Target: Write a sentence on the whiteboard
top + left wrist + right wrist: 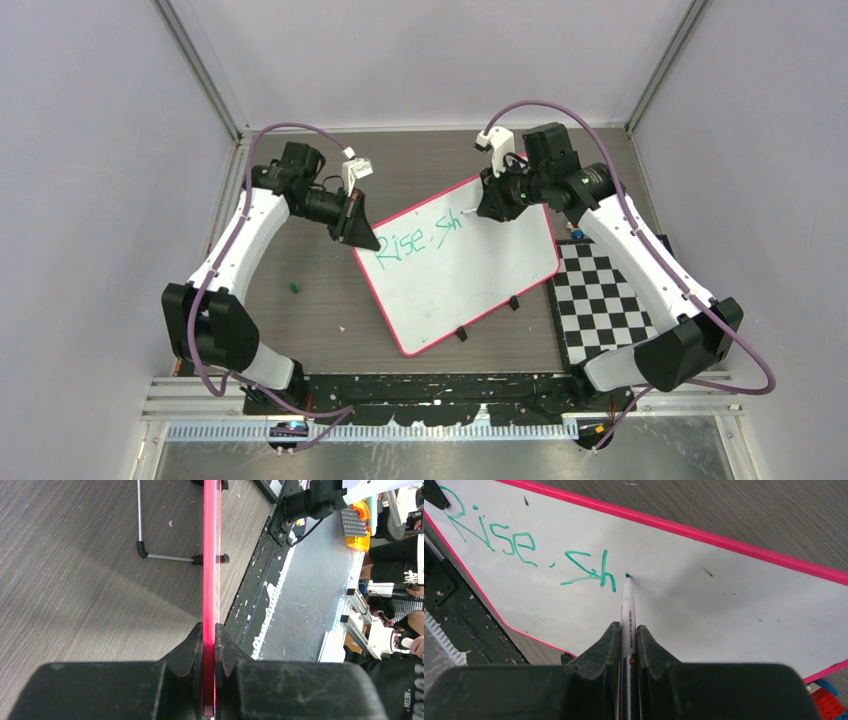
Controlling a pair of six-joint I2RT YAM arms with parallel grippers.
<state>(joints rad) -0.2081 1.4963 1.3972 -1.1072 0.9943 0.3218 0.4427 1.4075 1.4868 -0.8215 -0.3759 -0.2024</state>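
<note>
Top external: large white rectangular whiteboard [470, 285] with a thin pink-red rim sits askew at frame centre on the grey wood-grain table [320, 320]. Left arm bends in from lower left, left gripper [358, 232] at the board's upper-left corner. Right arm reaches in from lower right, right gripper [492, 208] over the board's upper edge. Teal-green handwritten sentence [420, 238] runs along the upper part. Black-and-white checkerboard mat [600, 300] lies just beside the board's right edge.

Left wrist: board is edge-on, a pink-red line up mid-frame. Black fingers [187, 650] pinch the rim from both sides, a grip the overhead view does not resolve.

Right wrist: fingers [601, 650] clamp a slim white marker [628, 605] with a teal tip. Tip is at the white surface just right of the "h". Lettering is legible here too: "Rise, sh".
</note>
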